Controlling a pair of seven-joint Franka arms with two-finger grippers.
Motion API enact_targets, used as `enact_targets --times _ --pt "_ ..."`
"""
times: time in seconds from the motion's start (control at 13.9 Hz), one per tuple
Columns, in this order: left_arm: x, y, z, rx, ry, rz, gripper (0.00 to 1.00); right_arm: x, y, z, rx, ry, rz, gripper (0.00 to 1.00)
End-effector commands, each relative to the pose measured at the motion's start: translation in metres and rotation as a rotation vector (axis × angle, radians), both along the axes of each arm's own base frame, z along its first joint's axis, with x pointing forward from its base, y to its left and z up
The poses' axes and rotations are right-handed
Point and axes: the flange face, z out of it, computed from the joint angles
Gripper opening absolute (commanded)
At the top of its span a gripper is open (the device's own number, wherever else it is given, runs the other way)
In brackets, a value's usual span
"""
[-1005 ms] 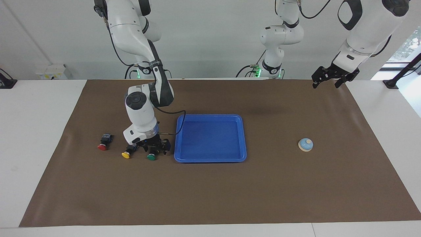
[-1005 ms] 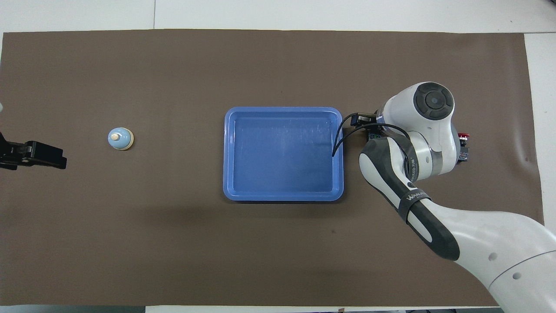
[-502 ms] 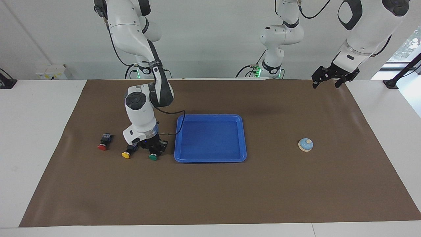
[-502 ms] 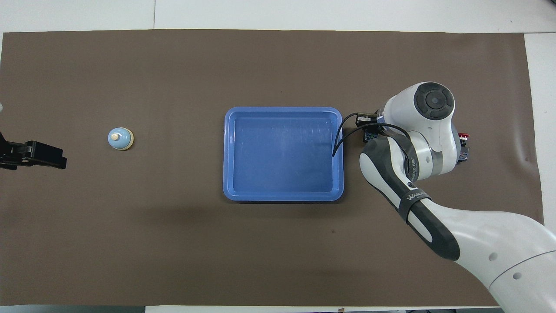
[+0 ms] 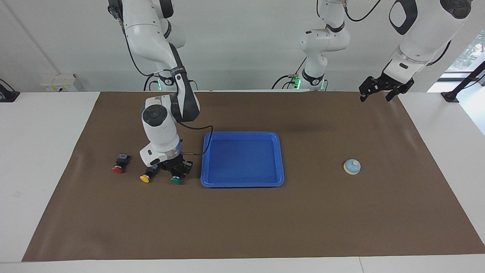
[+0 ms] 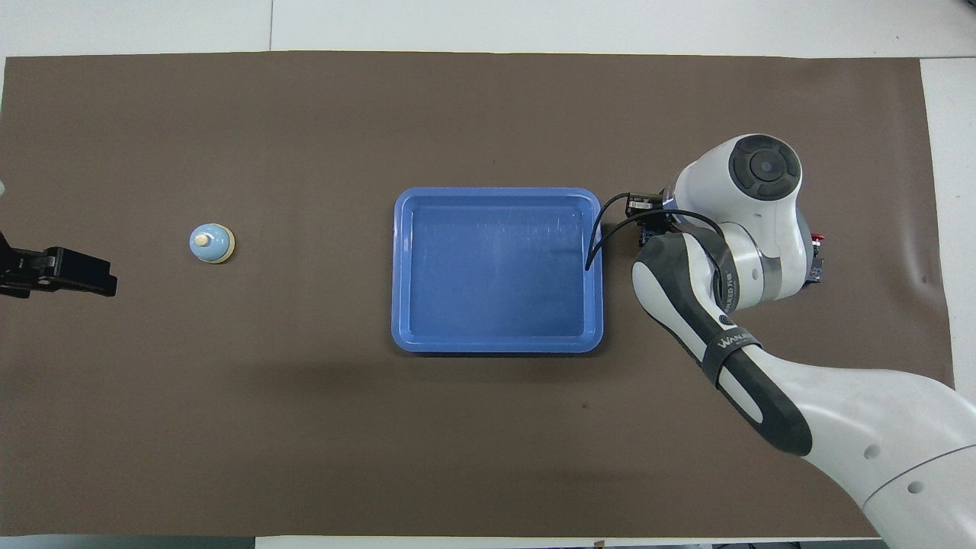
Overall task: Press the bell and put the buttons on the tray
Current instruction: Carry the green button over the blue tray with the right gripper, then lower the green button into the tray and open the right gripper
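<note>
The bright-blue tray (image 5: 242,184) lies mid-table and holds nothing; it also shows in the overhead view (image 6: 496,347). Beside it, toward the right arm's end, are the green button (image 5: 175,181), the yellow button (image 5: 145,178) and the red button (image 5: 118,169). My right gripper (image 5: 177,170) is low over the table, shut on the green button's black body. In the overhead view the right arm hides the green and yellow buttons; only the red button's edge (image 6: 817,241) shows. The bell (image 5: 352,166) (image 6: 211,243) stands toward the left arm's end. My left gripper (image 5: 376,94) (image 6: 69,272) waits raised, open and empty.
A brown mat (image 5: 242,227) covers the table, with white table surface (image 5: 45,151) at both ends. The right arm's black cable (image 5: 206,140) hangs over the tray's rim nearest the buttons. A third arm's base (image 5: 314,79) stands at the robots' edge.
My right gripper's fingers have closed in on the green button. The right arm's wrist shifted slightly. The button is just coming off the mat. The left arm has not moved.
</note>
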Motion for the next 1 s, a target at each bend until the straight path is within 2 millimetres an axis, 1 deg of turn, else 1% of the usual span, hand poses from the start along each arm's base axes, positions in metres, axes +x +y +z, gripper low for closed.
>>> enact_targets --times 0.0,0.14,0.22,0.36,0.43,0.5,0.57,0.65,0.72,0.86,0.93 --pt "-0.002 0.001 0.005 -0.002 -0.003 -0.003 1.0 0.008 0.023 0.043 0.014 0.005 0.002 0.0" --pt "-0.002 0.002 0.005 -0.002 -0.003 -0.001 1.0 0.003 0.056 0.054 0.019 0.0 0.03 0.0" --pt "-0.001 0.002 0.005 -0.002 -0.002 -0.001 1.0 0.0 0.067 0.056 0.023 -0.009 0.015 0.0" --pt "-0.001 0.001 0.005 -0.002 -0.002 -0.003 1.0 -0.011 0.103 0.052 0.035 -0.005 0.005 0.0" --pt "-0.001 0.002 0.005 -0.002 -0.002 -0.001 1.0 -0.018 0.126 0.044 0.037 0.004 -0.004 0.0" --pt "-0.002 0.002 0.005 -0.002 -0.003 -0.001 1.0 -0.02 0.139 0.031 0.032 0.009 -0.019 0.0" --pt "-0.002 0.002 0.005 -0.002 -0.003 -0.001 1.0 -0.018 0.146 0.026 0.045 -0.015 -0.024 0.0" --pt "-0.001 0.002 0.005 -0.002 -0.002 -0.001 1.0 -0.02 0.158 0.018 0.05 -0.026 -0.022 0.0" --pt "-0.001 0.001 0.005 -0.002 -0.002 -0.003 1.0 -0.023 0.17 0.002 0.045 -0.017 -0.023 0.0" --pt "-0.001 0.002 0.005 -0.002 -0.002 -0.001 1.0 -0.028 0.183 -0.024 0.049 -0.035 -0.023 0.0" --pt "-0.001 0.002 0.005 -0.002 -0.002 -0.001 1.0 -0.033 0.18 -0.039 0.048 -0.037 -0.023 0.0"
